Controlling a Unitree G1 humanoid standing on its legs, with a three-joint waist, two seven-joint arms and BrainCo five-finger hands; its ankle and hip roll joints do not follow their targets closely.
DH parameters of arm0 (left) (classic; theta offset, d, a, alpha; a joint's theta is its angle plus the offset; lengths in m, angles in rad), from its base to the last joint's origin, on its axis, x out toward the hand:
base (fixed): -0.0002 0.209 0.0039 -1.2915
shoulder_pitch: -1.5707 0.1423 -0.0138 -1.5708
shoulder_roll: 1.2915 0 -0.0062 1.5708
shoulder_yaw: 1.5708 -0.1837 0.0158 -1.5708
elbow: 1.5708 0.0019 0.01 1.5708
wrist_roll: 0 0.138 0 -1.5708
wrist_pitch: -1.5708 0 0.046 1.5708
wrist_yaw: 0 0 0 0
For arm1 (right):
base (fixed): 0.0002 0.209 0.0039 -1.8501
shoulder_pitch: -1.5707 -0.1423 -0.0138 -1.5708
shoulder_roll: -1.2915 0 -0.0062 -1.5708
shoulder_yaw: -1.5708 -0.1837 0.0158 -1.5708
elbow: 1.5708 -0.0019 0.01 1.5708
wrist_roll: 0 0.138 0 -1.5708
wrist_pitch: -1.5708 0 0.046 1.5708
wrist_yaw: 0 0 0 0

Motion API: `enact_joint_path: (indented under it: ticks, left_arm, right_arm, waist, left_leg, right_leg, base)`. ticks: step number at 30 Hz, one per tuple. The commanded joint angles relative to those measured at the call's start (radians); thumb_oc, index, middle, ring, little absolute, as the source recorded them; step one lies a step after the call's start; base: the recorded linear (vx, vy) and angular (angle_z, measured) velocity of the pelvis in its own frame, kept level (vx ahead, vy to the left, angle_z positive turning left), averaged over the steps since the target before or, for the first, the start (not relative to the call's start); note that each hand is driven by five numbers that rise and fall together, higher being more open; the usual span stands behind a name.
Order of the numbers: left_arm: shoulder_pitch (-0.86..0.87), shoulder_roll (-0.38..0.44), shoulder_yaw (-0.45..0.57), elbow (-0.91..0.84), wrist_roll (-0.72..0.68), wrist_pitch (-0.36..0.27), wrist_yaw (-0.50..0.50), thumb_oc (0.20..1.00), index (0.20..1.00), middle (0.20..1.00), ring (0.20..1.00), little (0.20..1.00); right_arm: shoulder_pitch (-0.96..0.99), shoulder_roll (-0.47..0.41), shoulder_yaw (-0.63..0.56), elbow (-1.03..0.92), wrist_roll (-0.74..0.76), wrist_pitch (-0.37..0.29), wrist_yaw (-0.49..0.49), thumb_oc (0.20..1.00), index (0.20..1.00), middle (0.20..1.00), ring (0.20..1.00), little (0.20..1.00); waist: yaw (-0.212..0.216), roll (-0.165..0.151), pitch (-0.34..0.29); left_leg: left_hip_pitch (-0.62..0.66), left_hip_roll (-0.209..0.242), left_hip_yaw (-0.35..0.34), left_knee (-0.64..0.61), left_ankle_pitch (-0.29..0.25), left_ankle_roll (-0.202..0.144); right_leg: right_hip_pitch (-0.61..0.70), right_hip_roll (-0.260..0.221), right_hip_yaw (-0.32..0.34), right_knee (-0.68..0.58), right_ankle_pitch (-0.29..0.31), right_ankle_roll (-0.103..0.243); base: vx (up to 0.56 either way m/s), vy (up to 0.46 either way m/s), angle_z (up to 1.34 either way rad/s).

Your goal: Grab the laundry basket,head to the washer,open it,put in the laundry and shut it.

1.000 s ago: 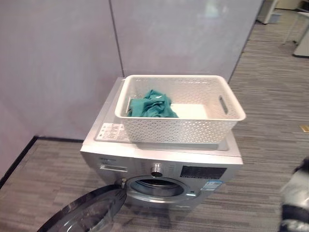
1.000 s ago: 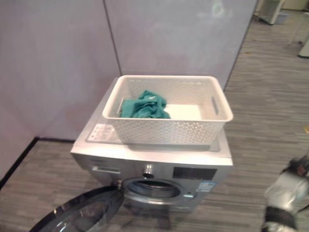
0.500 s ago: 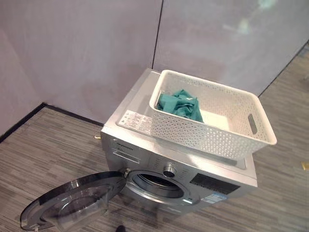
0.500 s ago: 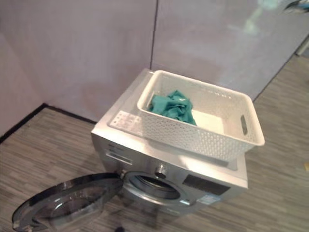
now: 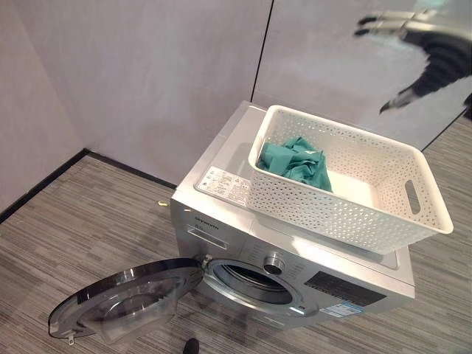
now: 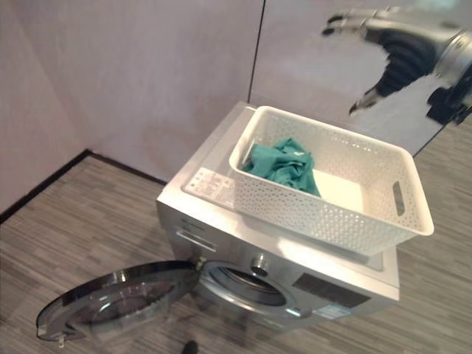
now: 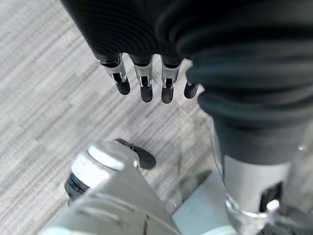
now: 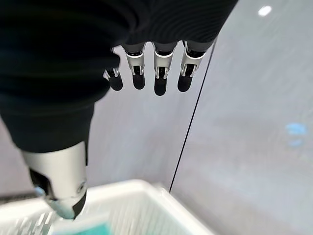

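A white perforated laundry basket [image 5: 332, 214] stands on top of the silver washer [image 5: 214, 225], with crumpled teal laundry [image 5: 299, 162] in its left half. The washer's round door [image 5: 125, 299] hangs wide open to the lower left, baring the drum opening [image 5: 254, 284]. My right hand [image 6: 402, 55] is raised high above the basket's far right corner, open, fingers spread and holding nothing. In the right wrist view its fingers [image 8: 156, 73] point at the wall, with the basket rim [image 8: 146, 196] below them. My left hand [image 7: 142, 78] hangs open over the floor.
Grey wall panels [image 5: 147, 74] stand right behind the washer and meet a side wall at the left. The open door juts out low over the striped grey floor [image 5: 74, 221] in front of the washer's left side.
The camera has turned, so the washer and basket now sit further right in view. My right hand has risen from the lower right to high above the basket.
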Motion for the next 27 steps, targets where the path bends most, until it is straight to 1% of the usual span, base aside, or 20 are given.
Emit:
enact_joint_path:
  ticks: [1,4,6,7,9,13,14,16,18,19,20,22,24,25,27]
  left_arm:
    - [-0.014,0.016,0.012,0.040,0.041,-0.011,-0.007,1.000,1.000,1.000,1.000,1.000]
    - [-0.013,0.013,0.003,0.043,0.058,-0.013,-0.003,1.000,1.000,1.000,1.000,1.000]
    - [-0.012,0.013,0.003,0.043,0.058,-0.013,-0.002,1.000,1.000,1.000,1.000,1.000]
    - [-0.010,0.018,-0.003,0.039,0.062,-0.013,-0.005,1.000,1.000,1.000,1.000,1.000]
    - [-0.007,0.011,-0.005,0.037,0.069,-0.013,-0.005,1.000,1.000,1.000,1.000,1.000]
    - [-0.006,0.013,-0.005,0.039,0.083,-0.015,0.002,1.000,1.000,1.000,1.000,1.000]
    - [-0.007,0.028,-0.003,0.041,0.091,-0.014,0.004,1.000,1.000,1.000,1.000,1.000]
    - [-0.006,0.039,0.000,0.042,0.095,-0.015,0.003,1.000,1.000,1.000,1.000,1.000]
    - [-0.008,0.042,0.004,0.041,0.102,-0.012,0.002,1.000,1.000,1.000,1.000,1.000]
    - [-0.010,0.052,0.012,0.040,0.105,-0.012,0.001,1.000,1.000,1.000,1.000,1.000]
    - [-0.011,0.056,0.013,0.042,0.106,-0.010,0.001,1.000,1.000,1.000,1.000,1.000]
    - [-0.019,0.067,0.015,0.047,0.112,-0.006,0.002,1.000,1.000,1.000,1.000,1.000]
    - [-0.022,0.064,0.014,0.048,0.110,-0.006,0.002,1.000,1.000,1.000,1.000,1.000]
    - [-0.025,0.058,0.012,0.048,0.108,-0.006,0.003,1.000,1.000,1.000,1.000,1.000]
    - [-0.029,0.056,0.009,0.044,0.105,-0.008,0.007,1.000,1.000,1.000,1.000,1.000]
  right_arm:
    - [-0.068,-0.028,0.060,-0.020,-0.069,-0.009,-0.008,1.000,1.000,1.000,1.000,1.000]
    - [-0.069,0.022,0.078,-0.023,-0.081,-0.014,0.002,1.000,1.000,1.000,1.000,1.000]
    - [-0.068,0.023,0.077,-0.023,-0.081,-0.014,0.002,1.000,1.000,1.000,1.000,1.000]
    - [-0.091,0.043,0.130,-0.059,-0.122,-0.022,0.022,1.000,1.000,1.000,1.000,1.000]
    - [-0.135,0.056,0.188,-0.066,-0.134,-0.025,0.029,1.000,1.000,1.000,1.000,1.000]
    - [-0.107,0.080,0.197,-0.051,-0.277,-0.036,-0.039,1.000,1.000,1.000,1.000,1.000]
    - [-0.120,0.088,0.224,-0.059,-0.349,-0.045,-0.048,1.000,1.000,1.000,1.000,1.000]
    - [-0.174,0.090,0.298,-0.067,-0.424,-0.056,-0.064,1.000,1.000,1.000,1.000,1.000]
    - [-0.232,0.084,0.375,-0.071,-0.448,-0.065,-0.060,1.000,1.000,1.000,1.000,1.000]
    - [-0.265,0.082,0.423,-0.073,-0.495,-0.068,-0.072,1.000,1.000,1.000,1.000,1.000]
    - [-0.281,0.082,0.450,-0.069,-0.512,-0.070,-0.075,1.000,1.000,1.000,1.000,1.000]
    - [-0.269,0.093,0.458,-0.031,-0.550,-0.062,-0.076,1.000,1.000,1.000,1.000,1.000]
    - [-0.266,0.092,0.458,-0.030,-0.542,-0.059,-0.075,1.000,1.000,1.000,1.000,1.000]
    - [-0.260,0.095,0.453,-0.015,-0.526,-0.054,-0.079,1.000,1.000,1.000,1.000,1.000]
    - [-0.226,0.110,0.421,0.013,-0.539,-0.044,-0.094,1.000,1.000,1.000,1.000,1.000]
  waist:
    - [0.016,-0.024,-0.018]
    - [0.024,-0.023,-0.014]
    - [0.024,-0.023,-0.014]
    - [0.033,-0.030,-0.013]
    - [0.034,-0.024,-0.012]
    - [0.048,-0.024,0.002]
    - [0.059,-0.036,0.011]
    - [0.069,-0.049,0.018]
    - [0.071,-0.055,0.021]
    - [0.081,-0.067,0.028]
    - [0.083,-0.072,0.032]
    - [0.089,-0.086,0.042]
    - [0.089,-0.084,0.045]
    - [0.090,-0.077,0.049]
    - [0.094,-0.078,0.055]
  left_leg:
    - [-0.022,0.031,0.027,0.004,0.014,-0.042]
    - [-0.020,0.030,0.027,0.004,0.015,-0.041]
    - [-0.020,0.031,0.027,0.004,0.015,-0.041]
    - [-0.022,0.029,0.022,0.004,0.016,-0.041]
    - [-0.025,0.028,0.016,0.004,0.017,-0.041]
    - [-0.037,0.026,0.002,0.004,0.021,-0.040]
    - [-0.043,0.026,-0.007,0.004,0.023,-0.040]
    - [-0.044,0.026,-0.015,0.004,0.021,-0.043]
    - [-0.058,0.021,-0.029,0.004,0.028,-0.043]
    - [-0.068,0.020,-0.041,0.004,0.031,-0.044]
    - [-0.073,0.020,-0.044,0.004,0.031,-0.044]
    - [-0.085,0.018,-0.052,0.004,0.034,-0.044]
    - [-0.089,0.018,-0.052,0.004,0.035,-0.044]
    - [-0.093,0.018,-0.053,0.004,0.035,-0.044]
    - [-0.101,0.017,-0.056,0.004,0.036,-0.042]
  right_leg:
    - [0.026,-0.044,-0.015,-0.001,0.075,0.081]
    - [0.026,-0.043,-0.013,-0.001,0.076,0.080]
    - [0.026,-0.043,-0.013,-0.001,0.076,0.080]
    - [0.025,-0.044,-0.016,-0.001,0.076,0.080]
    - [0.023,-0.045,-0.022,-0.001,0.075,0.080]
    - [0.020,-0.045,-0.032,-0.001,0.073,0.080]
    - [0.019,-0.045,-0.038,-0.001,0.073,0.079]
    - [0.025,-0.042,-0.045,-0.001,0.069,0.079]
    - [0.020,-0.043,-0.057,-0.001,0.070,0.079]
    - [0.016,-0.044,-0.065,-0.001,0.070,0.079]
    - [0.015,-0.043,-0.069,-0.001,0.069,0.080]
    - [0.007,-0.044,-0.073,-0.001,0.069,0.079]
    - [0.004,-0.043,-0.072,-0.001,0.070,0.079]
    - [0.002,-0.043,-0.072,-0.001,0.070,0.079]
    - [-0.006,-0.043,-0.072,-0.001,0.072,0.078]
  base:
    - [-0.03,-0.007,-0.07]
    - [-0.01,-0.004,-0.11]
    - [-0.01,0.002,-0.13]
    - [0.00,0.000,0.00]
    - [-0.01,0.005,0.04]
    - [-0.01,-0.005,0.07]
    - [-0.01,-0.026,0.12]
    - [0.02,-0.032,0.17]
    - [0.01,-0.028,0.31]
    - [0.01,-0.034,0.26]
    - [0.02,-0.027,0.17]
    - [0.02,-0.009,0.25]
    - [0.01,-0.002,0.10]
    - [0.00,0.000,0.00]
    - [0.00,0.000,0.00]
